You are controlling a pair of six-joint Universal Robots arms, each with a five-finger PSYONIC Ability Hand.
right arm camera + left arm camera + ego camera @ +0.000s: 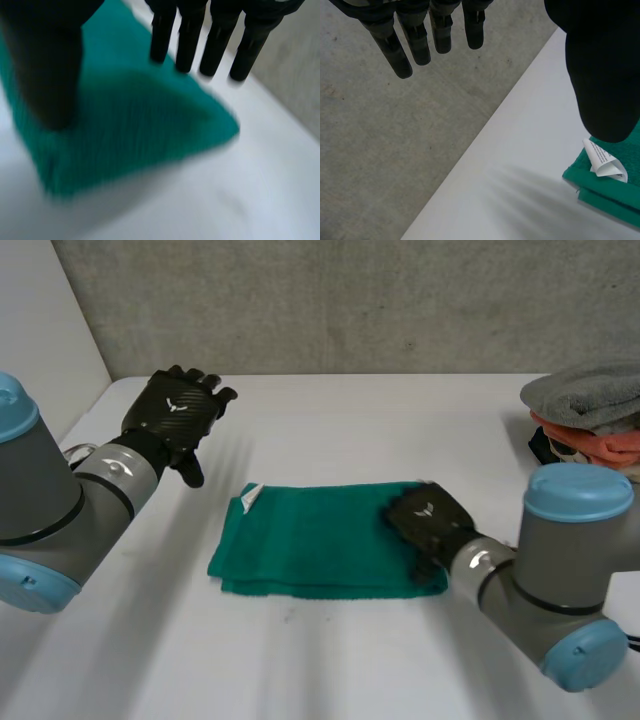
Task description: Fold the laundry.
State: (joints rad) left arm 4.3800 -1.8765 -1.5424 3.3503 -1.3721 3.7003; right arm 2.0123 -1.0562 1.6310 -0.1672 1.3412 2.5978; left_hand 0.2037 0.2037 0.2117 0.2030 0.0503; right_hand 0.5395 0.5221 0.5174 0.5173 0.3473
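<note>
A green towel [320, 540] lies folded into a rectangle in the middle of the white table [330, 660], with a white tag [250, 498] at its far left corner. My right hand [425, 520] moves fast over the towel's right end, near the far right corner. In the right wrist view its fingers [215, 40] are straight and apart from the thumb, with the towel [135, 125] lying flat under the palm. My left hand [175, 415] hovers open above the table, left of the towel and clear of it. Beside its thumb [600, 75] are the tag [602, 160] and the towel's corner [615, 200].
A stack of folded laundry stands at the table's far right edge, a grey towel [585, 395] on top of an orange one [600, 445]. A grey wall runs behind the table. Bare table lies in front of and behind the green towel.
</note>
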